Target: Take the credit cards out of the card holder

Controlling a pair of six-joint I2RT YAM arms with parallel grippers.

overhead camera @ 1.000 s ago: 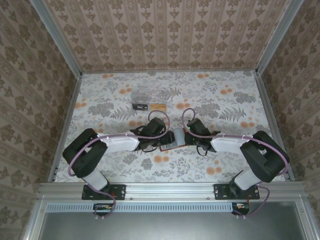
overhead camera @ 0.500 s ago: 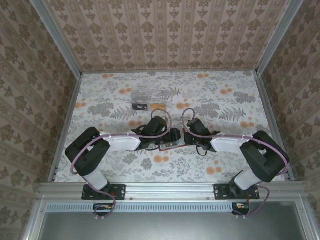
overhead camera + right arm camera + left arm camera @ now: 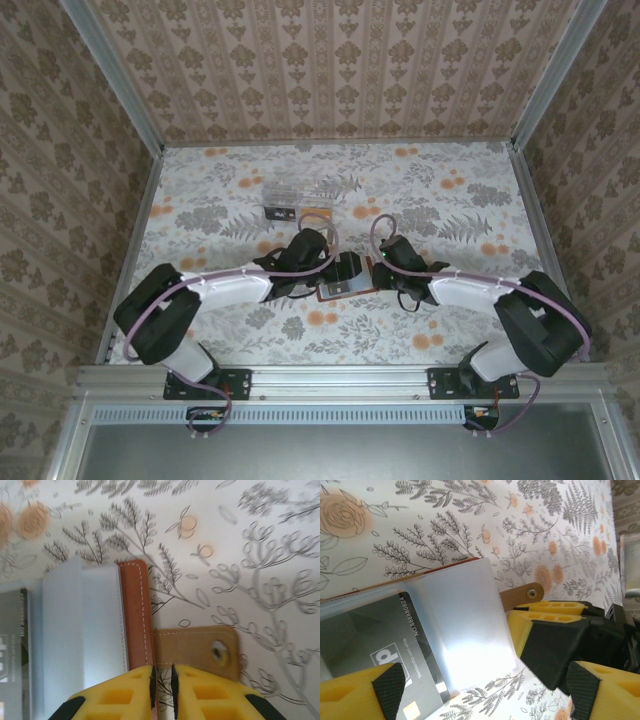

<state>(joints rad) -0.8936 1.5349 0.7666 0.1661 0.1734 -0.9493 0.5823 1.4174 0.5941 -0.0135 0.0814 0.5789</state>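
Over the floral table (image 3: 230,210), we have our right gripper slightly open by the card holder's (image 3: 135,610) brown rim. Our left gripper (image 3: 485,686) is gaping around the grey card (image 3: 375,635). If that thin pinch slips, the holder may drag along with the card.

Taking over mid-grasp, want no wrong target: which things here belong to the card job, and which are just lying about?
Part of the job: rust-brown leather card holder with blue-grey inner faces; dark grey card lying in it; left hand, open; right hand, slightly open by the holder's brown rim.
Lying about: clear plastic box farther back; floral table cover.
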